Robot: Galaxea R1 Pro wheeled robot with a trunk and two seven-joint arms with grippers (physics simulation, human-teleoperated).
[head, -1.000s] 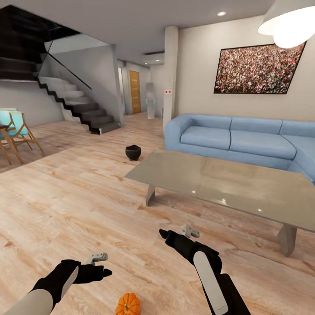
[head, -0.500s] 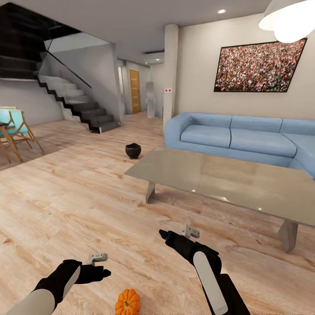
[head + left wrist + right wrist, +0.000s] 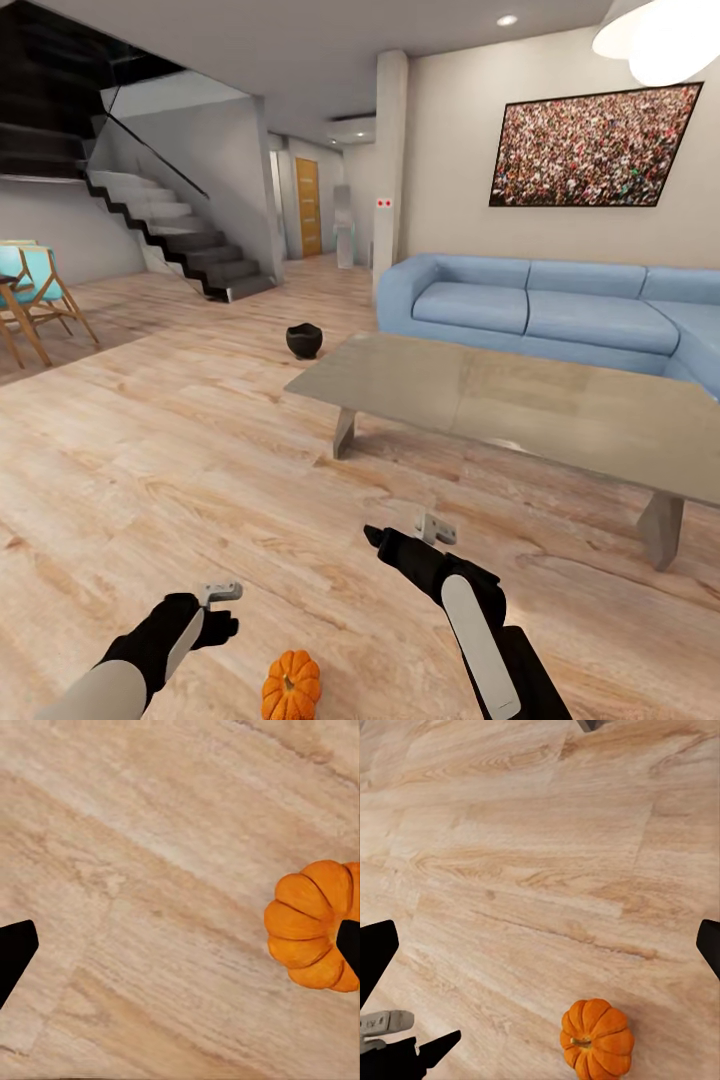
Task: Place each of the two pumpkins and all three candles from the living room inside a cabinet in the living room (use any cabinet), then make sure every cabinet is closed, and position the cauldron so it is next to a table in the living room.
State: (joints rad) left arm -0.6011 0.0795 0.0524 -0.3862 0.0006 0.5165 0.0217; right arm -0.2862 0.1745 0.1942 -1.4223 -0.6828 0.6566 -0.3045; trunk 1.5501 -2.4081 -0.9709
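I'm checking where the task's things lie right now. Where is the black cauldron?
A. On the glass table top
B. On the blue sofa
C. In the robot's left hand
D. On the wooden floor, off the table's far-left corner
D: the cauldron stands on the floor beyond the far-left corner of the table, apart from the sofa and far from the left hand.

head: forward-down, wide | wrists: floorward, close | shared: pumpkin (image 3: pixel 292 686)
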